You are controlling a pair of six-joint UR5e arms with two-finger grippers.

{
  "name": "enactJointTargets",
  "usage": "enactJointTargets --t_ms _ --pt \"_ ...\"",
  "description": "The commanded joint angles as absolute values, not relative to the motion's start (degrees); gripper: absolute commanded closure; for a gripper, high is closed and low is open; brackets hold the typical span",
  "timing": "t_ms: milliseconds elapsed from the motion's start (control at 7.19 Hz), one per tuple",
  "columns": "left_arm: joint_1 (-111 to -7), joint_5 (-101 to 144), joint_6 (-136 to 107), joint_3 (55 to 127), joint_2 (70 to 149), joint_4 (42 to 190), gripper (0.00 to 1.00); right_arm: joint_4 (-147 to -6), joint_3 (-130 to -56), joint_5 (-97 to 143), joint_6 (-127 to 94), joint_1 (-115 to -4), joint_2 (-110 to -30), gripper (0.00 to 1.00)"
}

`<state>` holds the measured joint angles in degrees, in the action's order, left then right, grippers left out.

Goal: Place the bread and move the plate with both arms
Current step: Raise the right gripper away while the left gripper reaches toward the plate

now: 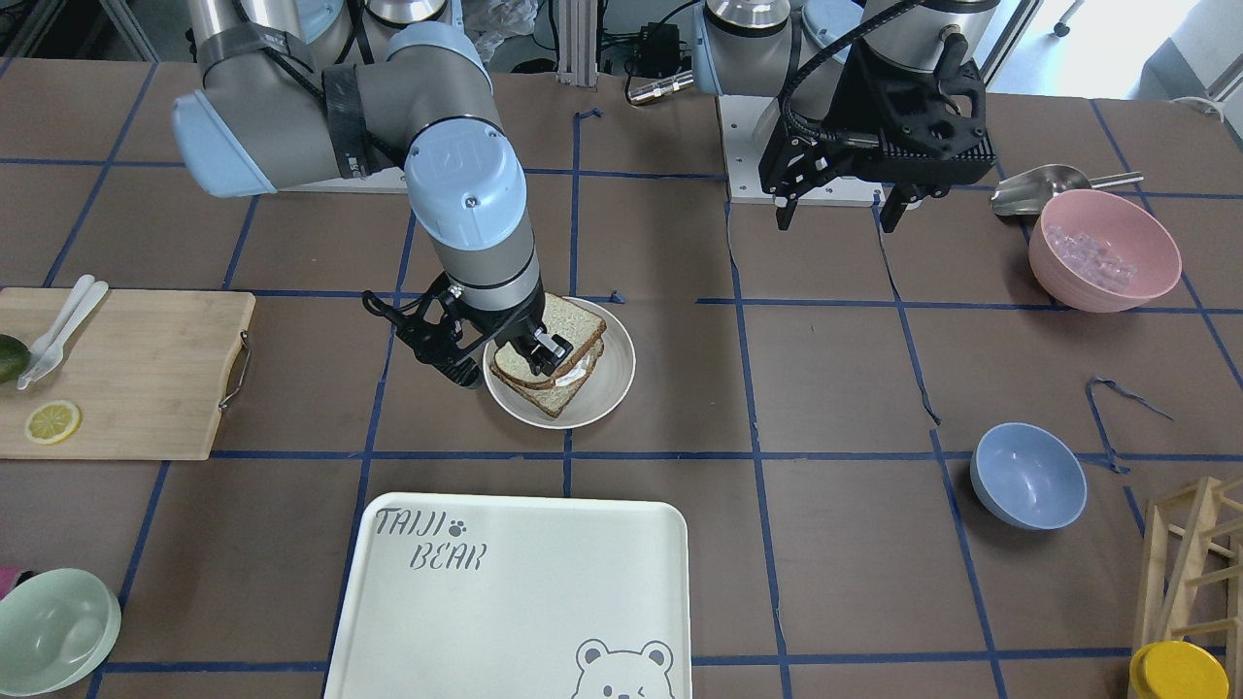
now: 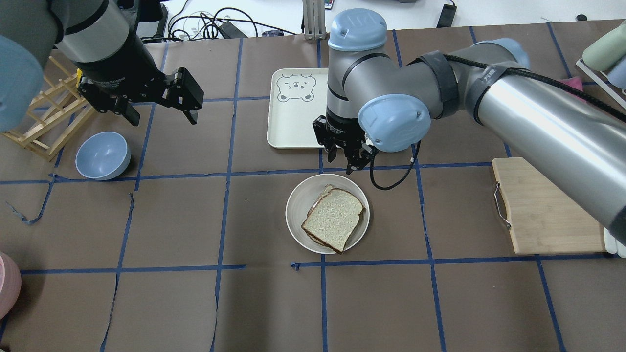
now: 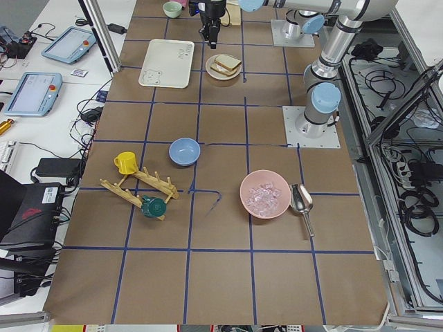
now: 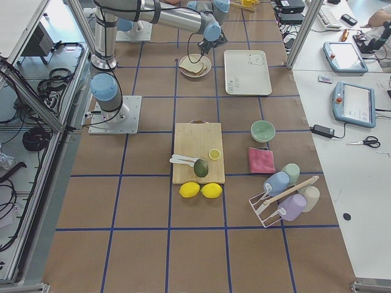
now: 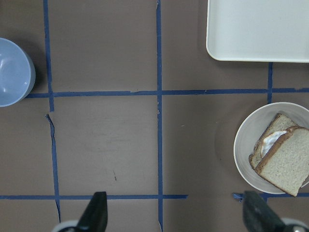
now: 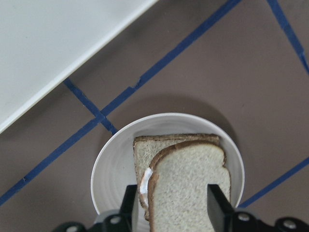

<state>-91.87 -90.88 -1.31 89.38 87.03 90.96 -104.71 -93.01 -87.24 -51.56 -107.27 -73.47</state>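
The bread (image 2: 335,217) lies on top of a second slice with egg white showing at its edge (image 6: 145,181), both on the round off-white plate (image 2: 296,215) at the table's middle. It also shows in the front view (image 1: 573,325) on the plate (image 1: 607,388). My right gripper (image 2: 348,159) is open and empty, well above the stack's far end; in its wrist view (image 6: 173,200) the fingers straddle the bread (image 6: 188,183) without gripping. My left gripper (image 2: 159,110) is open and empty, raised well to the left of the plate (image 5: 244,154).
The cream "TAIJI BEAR" tray (image 2: 291,122) lies just beyond the plate. A blue bowl (image 2: 102,155) and a wooden rack (image 2: 49,112) are at the left, and a cutting board (image 2: 543,215) at the right. A pink bowl (image 1: 1105,250) stands near the left arm's base.
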Motion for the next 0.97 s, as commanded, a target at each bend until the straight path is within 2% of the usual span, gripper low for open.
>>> enactJointTargets --t_ms 0,278,695,834 --pt "-91.9 -90.9 -1.1 89.3 87.1 91.0 0.00 -104.2 -92.8 -90.9 -34.4 -106.3 -77.8 0.00" --pt "-92.1 -91.5 -1.0 89.1 88.3 91.3 0.00 -98.6 -92.0 -90.4 -24.7 -105.8 -84.6 0.00" --pt "-92.5 -90.2 -1.5 90.6 94.1 88.9 0.00 -97.7 -91.6 -87.8 -12.0 -100.5 -85.2 0.00" --pt "-92.5 -85.7 -1.8 94.4 96.6 83.7 0.00 -96.5 -91.6 -87.7 -9.0 -97.9 -85.5 0.00"
